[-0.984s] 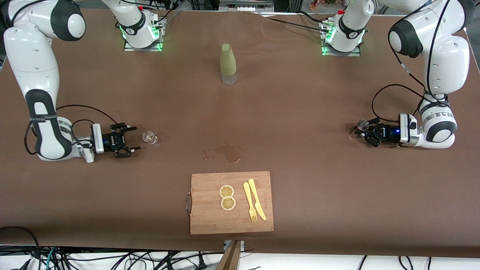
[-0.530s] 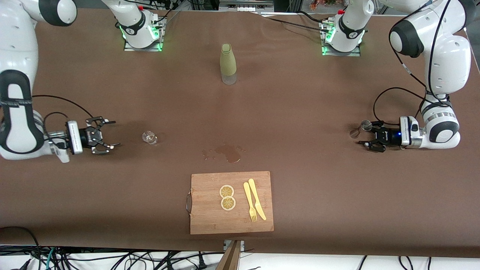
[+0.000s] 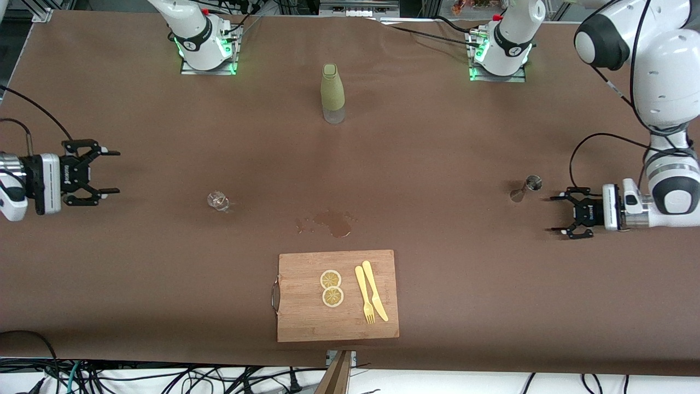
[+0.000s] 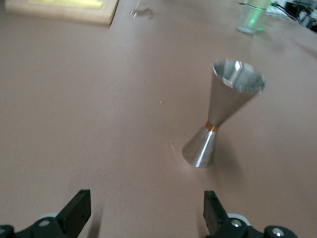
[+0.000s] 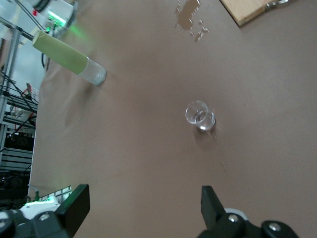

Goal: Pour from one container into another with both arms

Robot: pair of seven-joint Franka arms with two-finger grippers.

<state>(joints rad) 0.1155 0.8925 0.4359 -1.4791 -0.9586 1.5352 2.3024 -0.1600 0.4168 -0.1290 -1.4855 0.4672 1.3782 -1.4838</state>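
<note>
A steel jigger (image 3: 528,186) (image 4: 223,116) stands upright on the brown cloth toward the left arm's end. My left gripper (image 3: 556,215) (image 4: 147,215) is open and empty beside it, drawn back from it. A small clear glass (image 3: 217,201) (image 5: 200,116) stands toward the right arm's end. Well away from the glass, near the table's end, my right gripper (image 3: 109,172) (image 5: 143,210) is open with nothing in it.
A green sleeved bottle (image 3: 332,93) (image 5: 69,60) stands between the two arm bases. A wet spill (image 3: 331,223) (image 5: 188,16) darkens the cloth mid-table. Nearer the camera lies a wooden board (image 3: 306,317) with lemon slices (image 3: 331,288), a yellow fork (image 3: 364,294) and knife (image 3: 375,290).
Both arms have pulled back toward their ends of the table. The left gripper has let go of the jigger and opened; the right gripper has moved away from the glass.
</note>
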